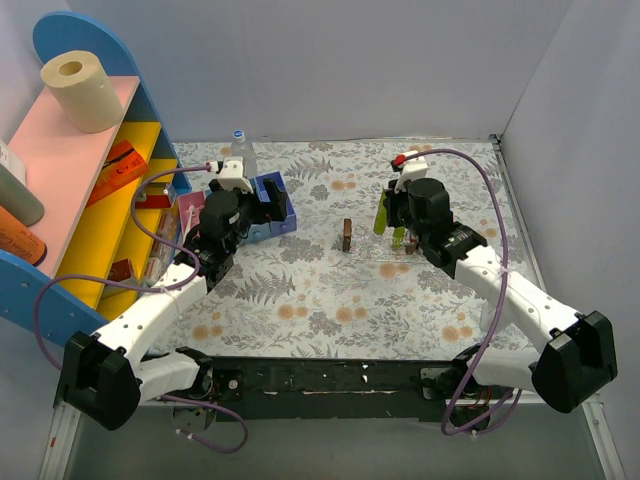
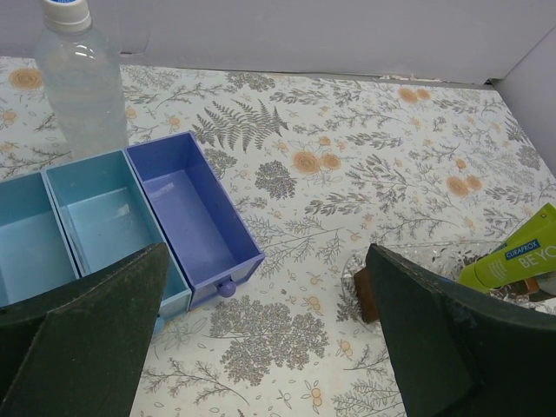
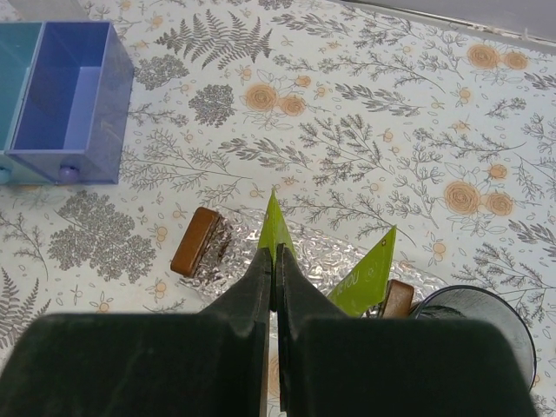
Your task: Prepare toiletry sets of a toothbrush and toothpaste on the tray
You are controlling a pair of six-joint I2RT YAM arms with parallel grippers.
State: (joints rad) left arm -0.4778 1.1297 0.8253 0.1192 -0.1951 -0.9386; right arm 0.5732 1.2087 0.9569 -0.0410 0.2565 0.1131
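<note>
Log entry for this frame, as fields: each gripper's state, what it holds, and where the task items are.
left gripper: open, empty, near the blue compartment box
right gripper: fingers shut on a toothpaste tube
second toothpaste tube: not gripped, just right of the held one
tray: clear, behind the tubes in the right wrist view
brown block: beside the tray's left edge
toothbrush: not seen

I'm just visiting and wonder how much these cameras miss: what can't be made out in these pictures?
Right wrist view: the right gripper hides much of the yellow-green wedge-shaped toothpaste tube it pinches.
Left wrist view: a labelled green tube is cut off by the right edge and a dark finger.
Top view: the clear plastic tray is too faint to outline.
No toothbrush can be made out.
</note>
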